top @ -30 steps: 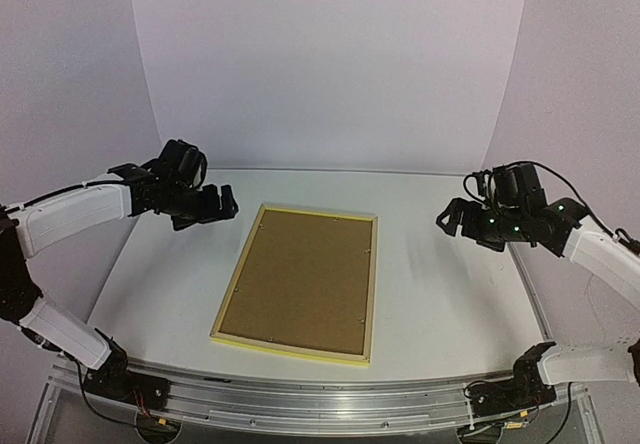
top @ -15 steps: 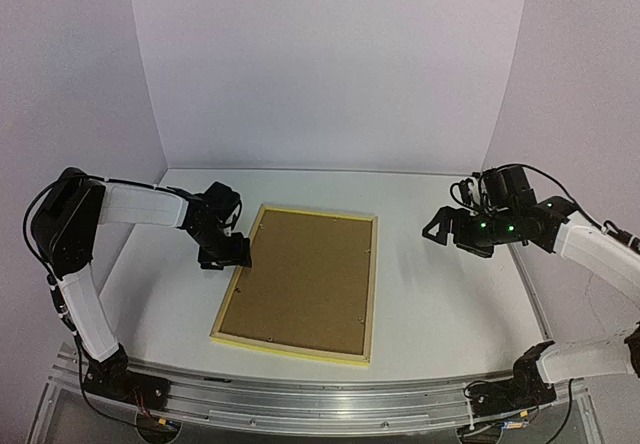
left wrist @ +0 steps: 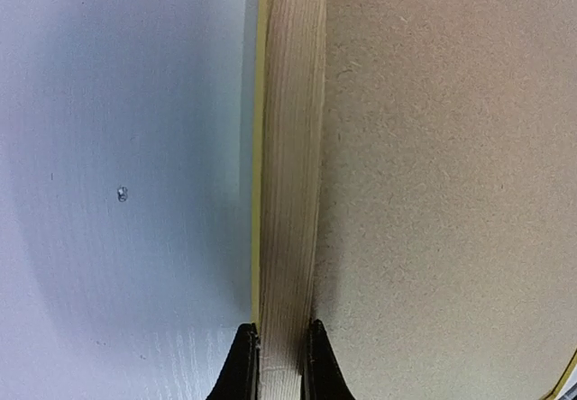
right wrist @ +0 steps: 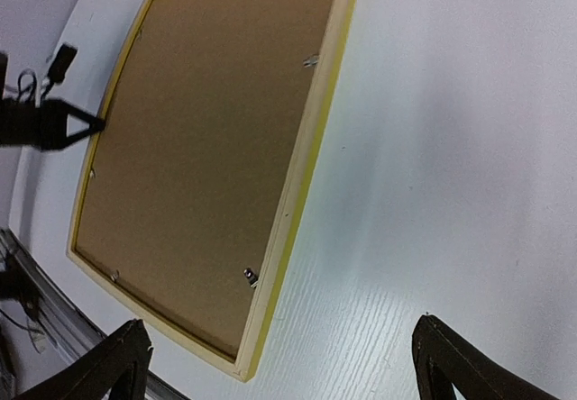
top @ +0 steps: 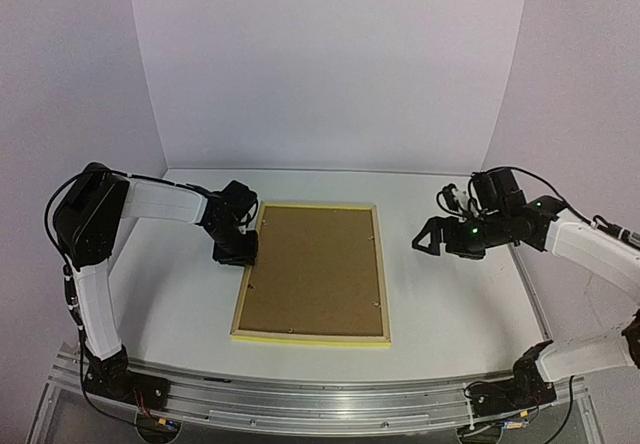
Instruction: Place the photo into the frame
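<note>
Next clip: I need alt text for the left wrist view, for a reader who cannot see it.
The left end effector, at the bottom edge, pinches the pale wood rail of the frame, which runs straight up the picture. Brown backing board fills the right side; white table lies on the left.

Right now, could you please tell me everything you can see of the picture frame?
The picture frame lies flat, face down, on the white table. It is rectangular, with pale wooden rails, a thin yellow outer edge, and a brown backing board inside with small metal tabs along its border. The left end effector pinches its left rail; nothing else touches it.
</note>
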Robot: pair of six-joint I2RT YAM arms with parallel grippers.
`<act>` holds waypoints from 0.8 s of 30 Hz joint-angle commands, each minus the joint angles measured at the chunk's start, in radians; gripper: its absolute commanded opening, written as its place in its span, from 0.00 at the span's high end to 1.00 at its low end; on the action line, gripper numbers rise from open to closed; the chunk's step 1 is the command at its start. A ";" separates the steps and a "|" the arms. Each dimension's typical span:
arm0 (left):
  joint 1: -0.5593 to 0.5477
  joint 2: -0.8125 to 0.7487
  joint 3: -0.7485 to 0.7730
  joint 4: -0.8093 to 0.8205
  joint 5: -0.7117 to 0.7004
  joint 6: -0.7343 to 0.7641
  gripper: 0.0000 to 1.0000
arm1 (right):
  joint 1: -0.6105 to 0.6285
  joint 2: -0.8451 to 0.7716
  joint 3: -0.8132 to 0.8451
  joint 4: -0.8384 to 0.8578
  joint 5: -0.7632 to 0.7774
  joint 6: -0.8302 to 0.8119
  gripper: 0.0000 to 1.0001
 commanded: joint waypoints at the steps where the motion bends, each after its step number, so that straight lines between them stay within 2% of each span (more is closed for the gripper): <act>1: -0.023 0.004 0.085 -0.188 -0.028 -0.124 1.00 | 0.229 0.061 0.071 0.060 0.064 -0.224 0.02; 4: -0.033 -0.050 0.132 -0.270 -0.013 -0.178 1.00 | 0.418 0.123 0.103 0.148 0.078 -0.405 0.03; 8: -0.038 -0.093 0.180 -0.364 0.008 -0.219 1.00 | 0.598 0.231 0.156 0.212 0.065 -0.673 0.05; 14: -0.041 -0.098 0.239 -0.458 0.056 -0.266 1.00 | 0.855 0.454 0.297 0.259 0.158 -0.911 0.05; 18: -0.041 -0.114 0.270 -0.500 0.063 -0.283 1.00 | 0.920 0.581 0.313 0.361 0.332 -1.000 0.05; 24: -0.044 -0.134 0.273 -0.513 0.097 -0.306 1.00 | 0.931 0.671 0.276 0.558 0.437 -1.058 0.07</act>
